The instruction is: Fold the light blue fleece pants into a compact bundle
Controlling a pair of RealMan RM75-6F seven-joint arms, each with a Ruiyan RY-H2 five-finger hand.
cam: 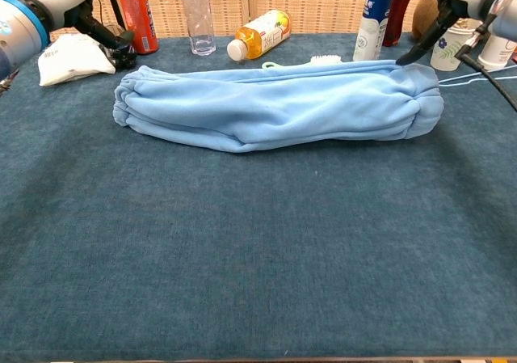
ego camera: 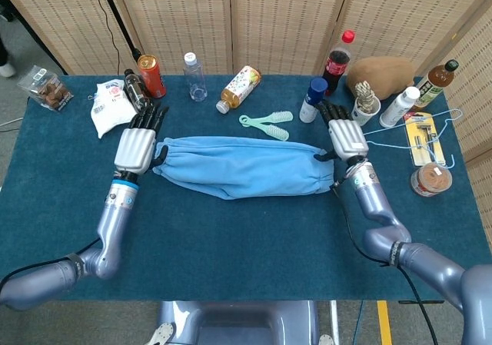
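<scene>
Light blue fleece pants (ego camera: 238, 167) lie as a long soft roll mid-counter, limp and light I judge; my left hand (ego camera: 137, 147) and right hand (ego camera: 345, 136) hover open, empty, at its bunched ends, the best holds.

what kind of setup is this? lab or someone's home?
Likely a lab data-collection station: a blue cloth-covered table, wicker screens as backdrop, and assorted props such as a cola bottle lined up behind the pants.
</scene>
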